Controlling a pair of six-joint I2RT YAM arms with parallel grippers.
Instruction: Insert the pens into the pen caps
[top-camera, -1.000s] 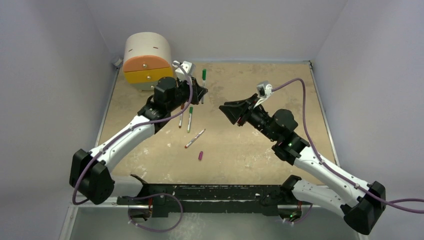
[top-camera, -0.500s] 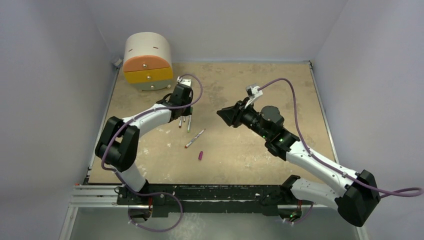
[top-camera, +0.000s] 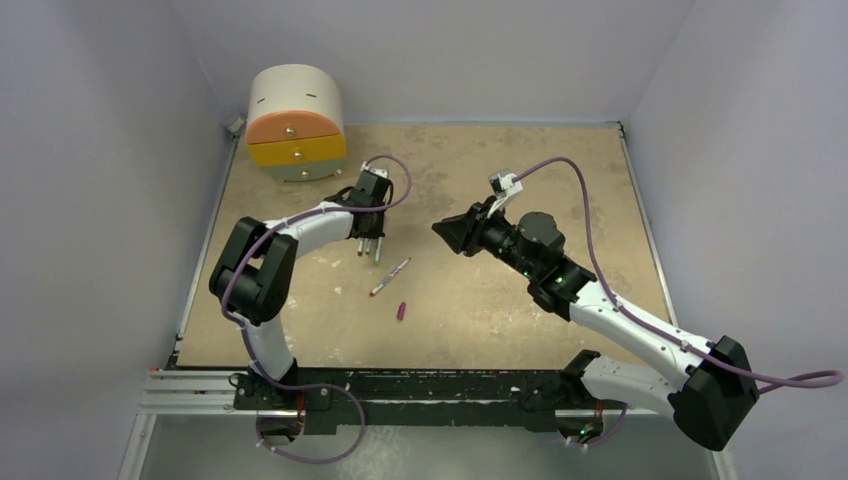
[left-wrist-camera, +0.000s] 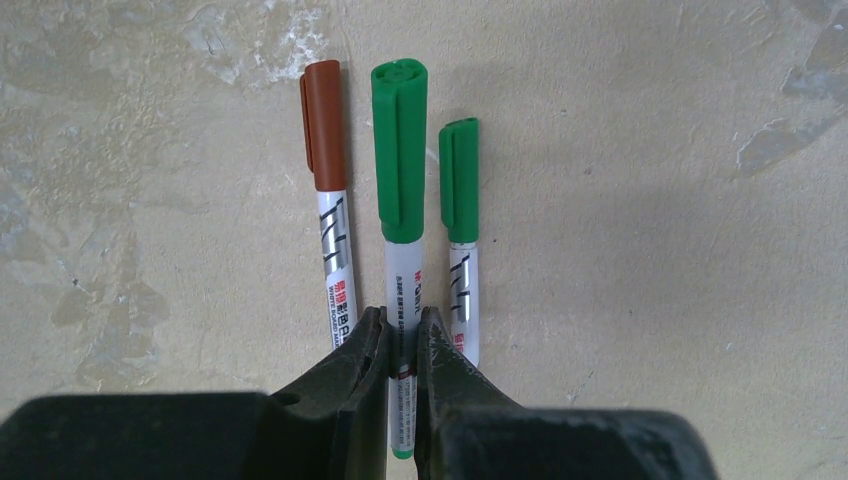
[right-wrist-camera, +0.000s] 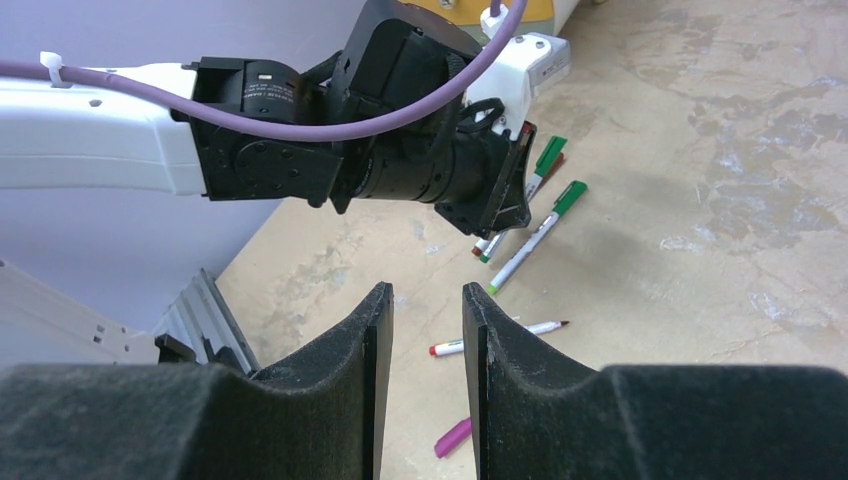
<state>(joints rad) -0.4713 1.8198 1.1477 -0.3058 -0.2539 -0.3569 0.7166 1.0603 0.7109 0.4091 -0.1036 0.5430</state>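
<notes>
So — left gripper: clamping green-capped pen
right gripper: spread, empty
bare pen: diagonal, left of it (pink cap near)

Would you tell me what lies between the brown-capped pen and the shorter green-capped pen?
The larger green-capped pen, gripped by the left gripper, as the left wrist view shows.

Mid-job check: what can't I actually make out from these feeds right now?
Top view: the left gripper covers the caps of the pens under it.
Left wrist view: the held green-capped pen, lifted or resting, cannot tell.
Right wrist view: a finger of the right gripper cuts off one end of the magenta cap.
</notes>
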